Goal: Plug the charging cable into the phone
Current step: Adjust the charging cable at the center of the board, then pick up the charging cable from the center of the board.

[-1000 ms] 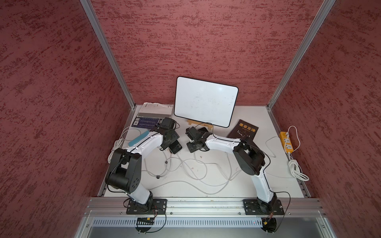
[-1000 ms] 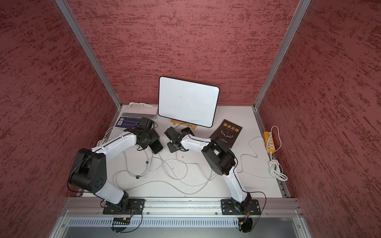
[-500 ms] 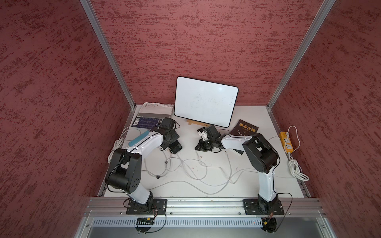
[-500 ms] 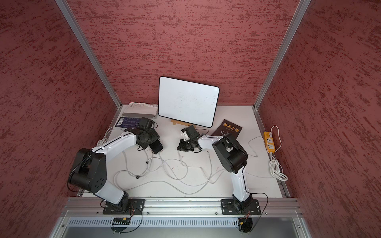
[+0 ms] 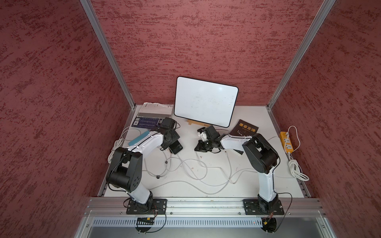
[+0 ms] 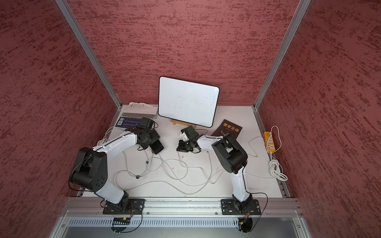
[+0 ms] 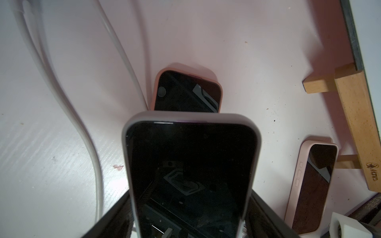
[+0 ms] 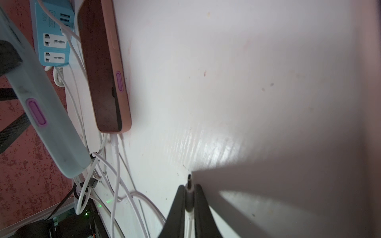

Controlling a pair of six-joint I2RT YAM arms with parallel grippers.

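1. Front of the counter [image 5: 177,191]: loose white cables [image 5: 228,164] lie in overlapping loops between the two arm bases.
2. Right jaws: I read them as closed almost fully on the charging cable [image 8: 189,197], gripping just behind its connector. The metal tip projects past the fingertips, over bare counter. In both top views a white cable trails from these jaws down into the loops.
3. Left jaws: spread wide and clamped on the long edges of the phone [image 7: 191,175], which has a grey case and a dark screen facing the wrist camera. In both top views its free end sticks out toward the right arm, well apart from the connector.
4. Just beyond the held phone, a pink-cased phone [image 7: 186,92] lies flat on the counter. A second pink-cased phone [image 7: 311,185] lies near the wooden stand [image 7: 350,92].
5. Rear: the whiteboard [image 5: 206,101] stands on that stand at the back wall, with a dark book [image 5: 244,129] beside it.
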